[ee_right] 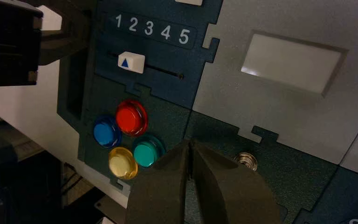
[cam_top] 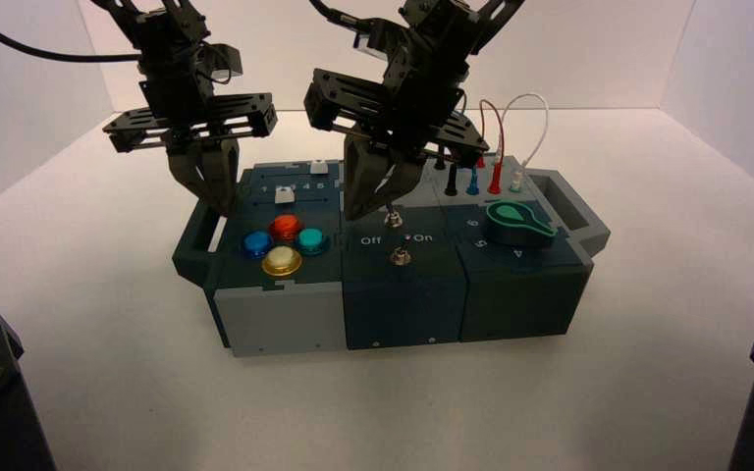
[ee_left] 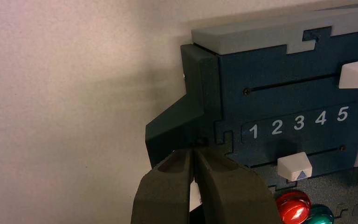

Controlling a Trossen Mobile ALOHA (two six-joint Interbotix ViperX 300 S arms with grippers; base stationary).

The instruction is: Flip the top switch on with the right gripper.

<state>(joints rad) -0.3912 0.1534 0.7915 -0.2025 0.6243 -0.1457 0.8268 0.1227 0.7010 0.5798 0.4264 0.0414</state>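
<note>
With twelve o'clock pointing away from the robot, the lower toggle (cam_top: 401, 257) is sitting nearest, at six from the top switch (cam_top: 393, 220), whose round, ridged metal nut is rising from grainy dark plastic. The right gripper (ee_right: 190, 142) is hovering beside it towards nine, tapering matte fingers pressed together, holding nothing; it should be nudging the lever's tip gently towards three. The left gripper (ee_left: 193, 150), closed and empty, is idling by the box's ten-o'clock handle.

Right end effector (cam_top: 365, 201) shut, angled downward; left likewise.
</note>
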